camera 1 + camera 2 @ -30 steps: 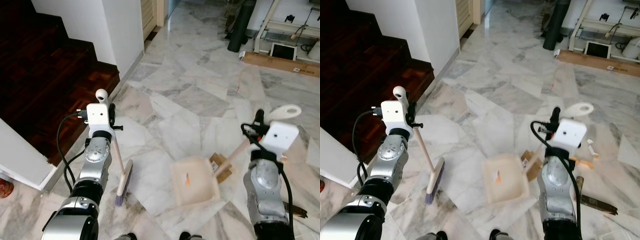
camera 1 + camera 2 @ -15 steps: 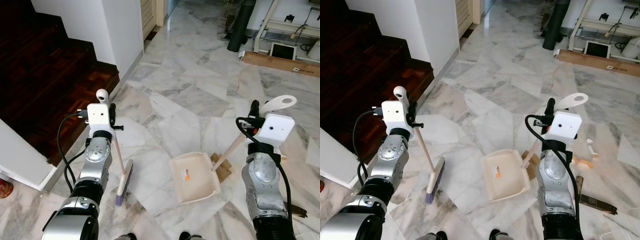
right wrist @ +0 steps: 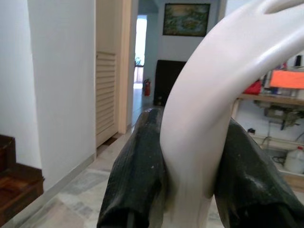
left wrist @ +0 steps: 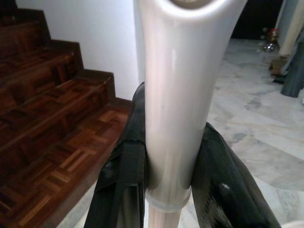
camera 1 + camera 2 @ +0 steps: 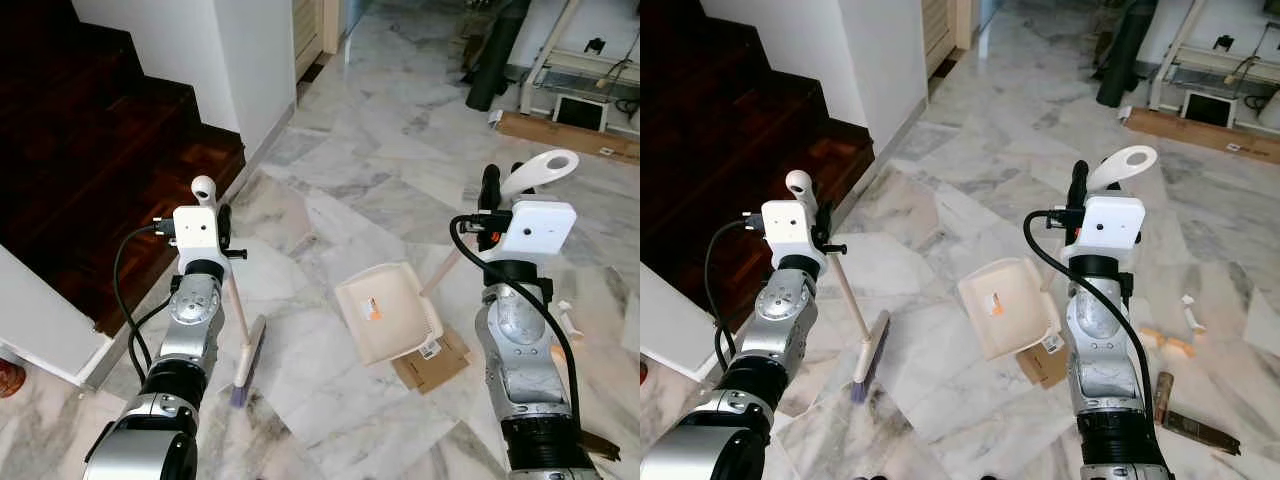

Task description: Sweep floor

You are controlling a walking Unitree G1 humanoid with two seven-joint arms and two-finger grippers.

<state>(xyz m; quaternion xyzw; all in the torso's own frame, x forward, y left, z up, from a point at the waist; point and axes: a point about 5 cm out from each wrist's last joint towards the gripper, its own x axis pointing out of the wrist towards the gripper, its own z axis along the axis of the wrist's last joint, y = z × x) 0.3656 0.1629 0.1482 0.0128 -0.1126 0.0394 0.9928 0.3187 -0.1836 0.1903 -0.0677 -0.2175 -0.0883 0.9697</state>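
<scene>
One broom (image 5: pixel 245 345), one dustpan (image 5: pixel 385 310), one flat piece of cardboard (image 5: pixel 432 357) under the dustpan, two tools, left tool (image 4: pixel 171 190) and right tool (image 3: pixel 187 190)

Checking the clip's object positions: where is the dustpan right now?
In the left eye view the dustpan sits centre-right, tilted up off the marble floor, its handle held in the right pincer, just above a piece of cardboard and right of the broom.

A lived-in home, seen from its hallway: a marble floor (image 5: pixel 380 180) of irregular slabs meets a dark wooden staircase (image 5: pixel 90 160) beside white walls, with a louvred door (image 3: pixel 107 95) and a framed painting (image 3: pixel 186 19) down the passage.
</scene>
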